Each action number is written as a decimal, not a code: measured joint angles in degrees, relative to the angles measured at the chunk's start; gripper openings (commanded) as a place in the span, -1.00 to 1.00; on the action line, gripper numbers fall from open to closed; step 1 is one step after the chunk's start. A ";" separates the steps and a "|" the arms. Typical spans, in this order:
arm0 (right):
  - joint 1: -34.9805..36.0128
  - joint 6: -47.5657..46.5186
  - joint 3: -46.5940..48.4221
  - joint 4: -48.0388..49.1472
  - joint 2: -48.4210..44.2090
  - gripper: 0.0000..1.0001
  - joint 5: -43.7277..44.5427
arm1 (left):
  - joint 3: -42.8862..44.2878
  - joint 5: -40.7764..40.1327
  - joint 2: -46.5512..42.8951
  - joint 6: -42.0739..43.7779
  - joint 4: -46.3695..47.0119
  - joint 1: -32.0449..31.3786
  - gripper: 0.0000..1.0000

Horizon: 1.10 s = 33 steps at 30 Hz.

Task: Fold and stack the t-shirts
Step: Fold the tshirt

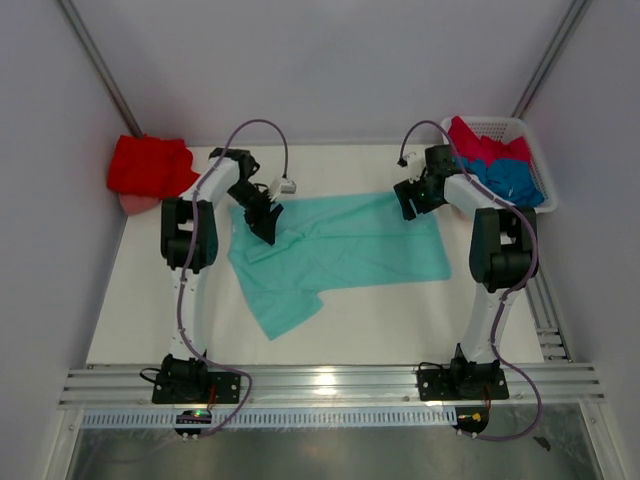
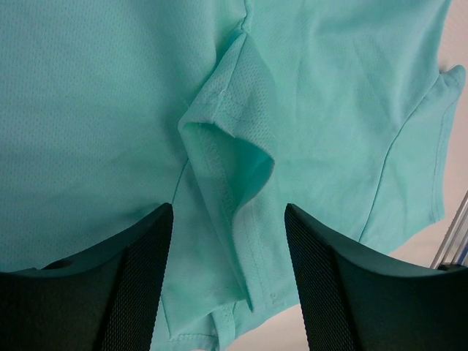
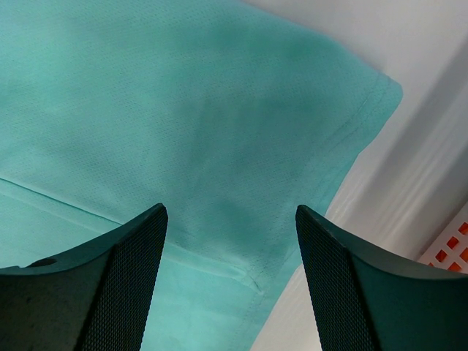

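Note:
A mint-teal t-shirt (image 1: 345, 250) lies spread across the middle of the table, one sleeve pointing toward the near left. My left gripper (image 1: 267, 230) hangs open over its far left edge. In the left wrist view a raised ridge of the teal cloth (image 2: 227, 168) runs between the fingers (image 2: 139, 285) of that open gripper (image 2: 228, 281). My right gripper (image 1: 409, 207) stands open over the shirt's far right corner, and the hemmed corner (image 3: 322, 139) shows under it (image 3: 230, 281). A bright red t-shirt (image 1: 150, 165) lies bunched at the far left.
A white slatted basket (image 1: 500, 122) stands at the far right with a crimson-pink shirt (image 1: 480, 145) and a blue shirt (image 1: 512, 180) in it; its wall (image 3: 453, 245) shows in the right wrist view. Metal rails run along the near and right edges.

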 measured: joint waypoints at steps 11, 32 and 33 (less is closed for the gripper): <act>0.00 0.00 0.74 -0.24 1.05 0.50 0.02 | -3.67 -1.36 -4.42 1.70 0.04 -4.15 0.27; 0.00 -0.02 1.29 -0.61 1.05 0.50 0.02 | -3.28 -6.62 -9.77 4.31 0.02 -6.58 0.44; 0.00 -0.02 1.29 -0.66 1.05 0.50 0.02 | -2.95 -7.15 -9.73 3.98 0.00 -6.60 0.63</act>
